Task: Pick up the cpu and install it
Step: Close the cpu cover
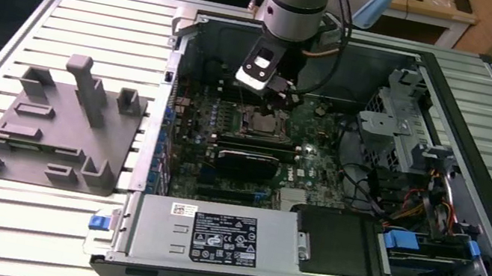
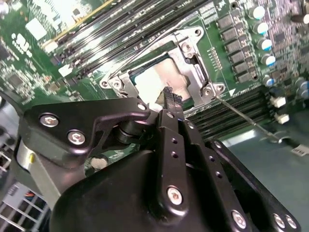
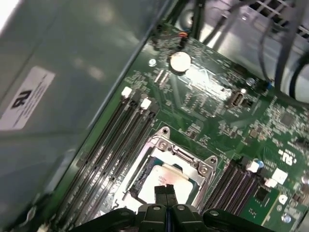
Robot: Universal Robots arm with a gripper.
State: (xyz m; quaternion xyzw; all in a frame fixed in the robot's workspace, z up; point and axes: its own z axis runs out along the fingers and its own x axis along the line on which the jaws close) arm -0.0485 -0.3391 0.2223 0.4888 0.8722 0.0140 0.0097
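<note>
Just below the clenched, empty hand (image 3: 165, 188), the cpu (image 3: 181, 180) lies flat inside the socket frame (image 3: 161, 137).

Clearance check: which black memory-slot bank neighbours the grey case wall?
The black slot bank between the metal socket frame and that wall; the other bank lies beyond it.

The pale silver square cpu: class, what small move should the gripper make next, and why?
Probably lift the gripper straight up: the pale silver square cpu appears to lie flat inside the metal socket frame, and the shut jaws seem to grip nothing.
</note>
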